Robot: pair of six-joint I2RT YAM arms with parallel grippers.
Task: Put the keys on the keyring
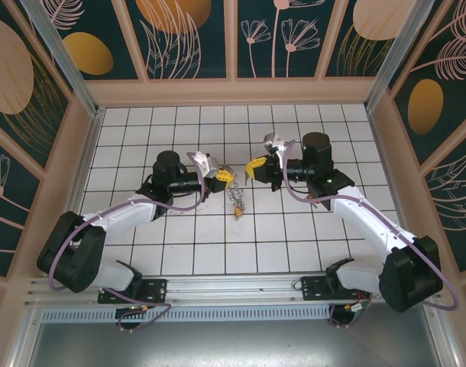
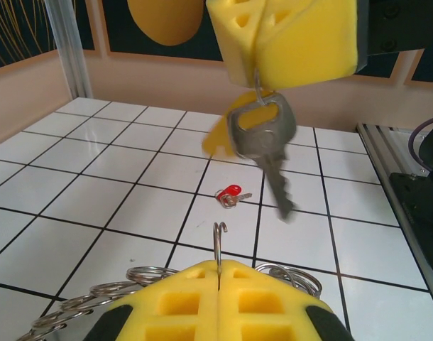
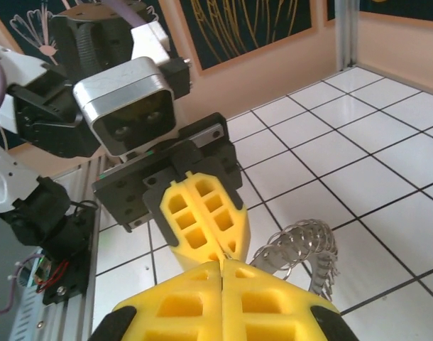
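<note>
The bench [image 1: 141, 237] is covered with white square tiles, separated by thin dark lines. Around it stand walls [image 1: 191, 30] of dark teal panels in pale wooden frames, painted with thin plant drawings and big orange and peach circles. An aluminium post [image 1: 61, 53] stands at each far corner, and a metal rail [image 1: 233, 287] at the near edge carries both arm bases.

The two arms meet above the middle of the bench, their yellow foam fingers facing each other and close together.

The left pincer [image 1: 221, 177] [image 2: 218, 275] is closed and grips the keyring [image 2: 142, 275]. A thin wire end of the ring stands up just in front of the fingers. In the top view the keyring [image 1: 235, 197] hangs down from this pincer towards the tiles. In the right wrist view its beaded coil [image 3: 302, 241] curves beside the left pincer [image 3: 222, 250].

The right pincer [image 1: 254, 166] [image 2: 258, 69] [image 3: 222, 273] is also closed. It grips the silver key [image 2: 262, 135] at the top by a small wire loop, so the key hangs free with its blade pointing down, above the keyring and apart from it. Something yellow shows just behind the key's head; I cannot tell what it is.

A key with a red tag [image 2: 231, 193] [image 1: 237, 215] lies on the tiles, below the right arm.
</note>
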